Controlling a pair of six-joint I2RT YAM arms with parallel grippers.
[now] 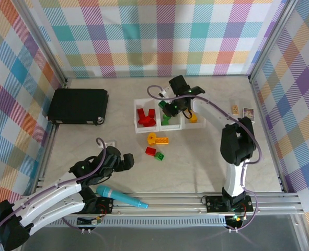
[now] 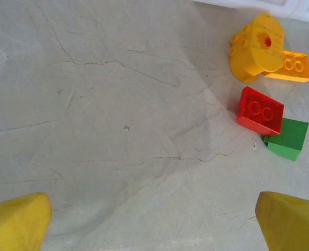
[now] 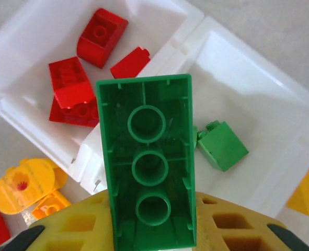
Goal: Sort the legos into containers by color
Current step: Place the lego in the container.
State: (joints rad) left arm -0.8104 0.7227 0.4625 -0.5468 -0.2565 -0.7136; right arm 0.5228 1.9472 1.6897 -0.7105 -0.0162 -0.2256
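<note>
Where the arms are bolted at the near edge, a teal pen lies on the bench beside the left arm. The left jaws hang over bare bench, spread wide with nothing between them, their yellow fingertips at the lower corners of the left wrist view. Just beyond them four loose legos sit in a cluster: a red lego touching a small green lego, then a round yellow lego against an orange lego. Past the cluster stand the containers, three white bins in a row. The left bin holds several red bricks, the middle bin two green pieces, the right bin a yellow piece. The right jaws hover over the middle bin, near its wall with the left bin, pinching a long green lego by one end, hollow underside toward the wrist camera. Farther off, a black case lies to the left and two small cards to the right
</note>
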